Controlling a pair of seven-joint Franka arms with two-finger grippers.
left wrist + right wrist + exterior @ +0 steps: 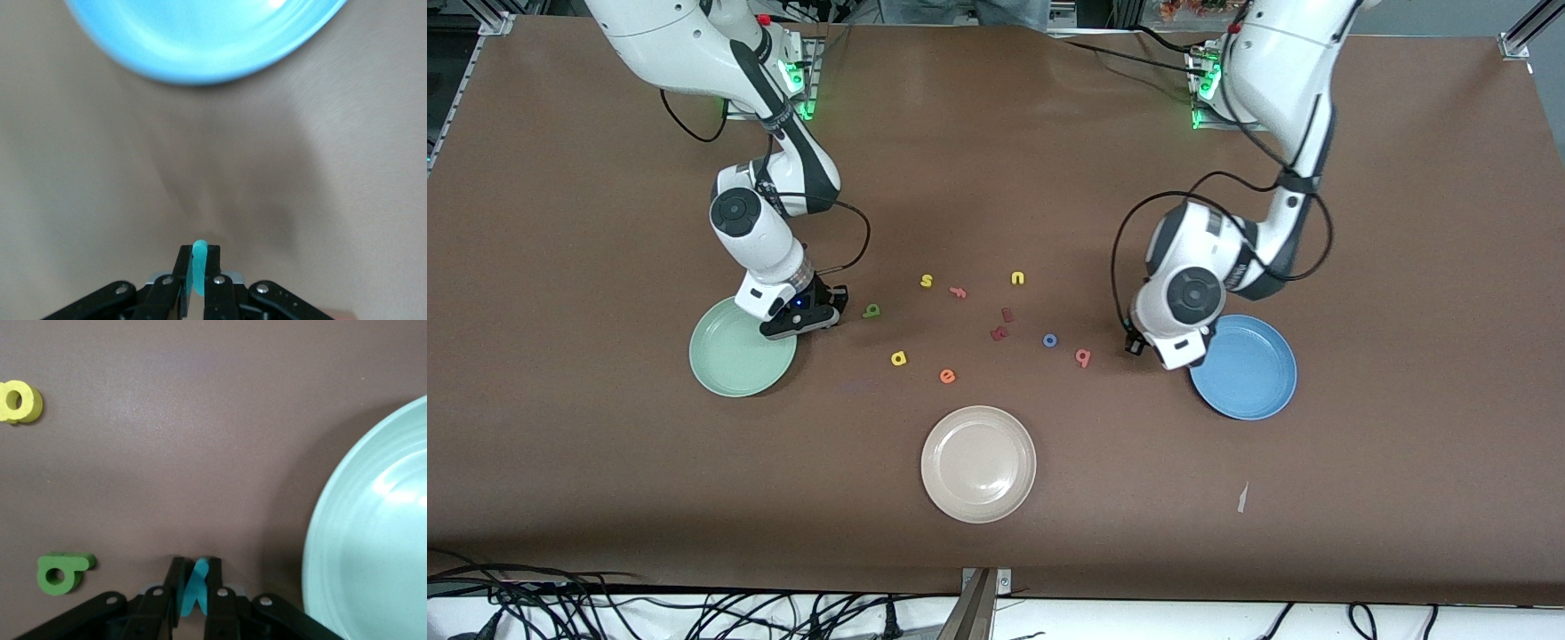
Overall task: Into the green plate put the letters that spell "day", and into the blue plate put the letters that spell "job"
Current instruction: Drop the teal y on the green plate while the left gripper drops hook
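The right tool (195, 587) pinches a teal letter (194, 588) beside the green plate (373, 540), near an olive-green letter (61, 572).

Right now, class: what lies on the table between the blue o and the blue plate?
In the front view, the pinkish-red b lies between the blue o and the blue plate, with the left gripper hanging there too.

Counter (996, 160): matt brown, faintly grained surface. Green plate (373, 540), blue plate (200, 40) and beige plate (978, 463): smooth, glossy finish with highlights. Olive-green letter (61, 572) and yellow letter (20, 401): matt foam look. Arm housings near the blue plate: glossy white plastic.
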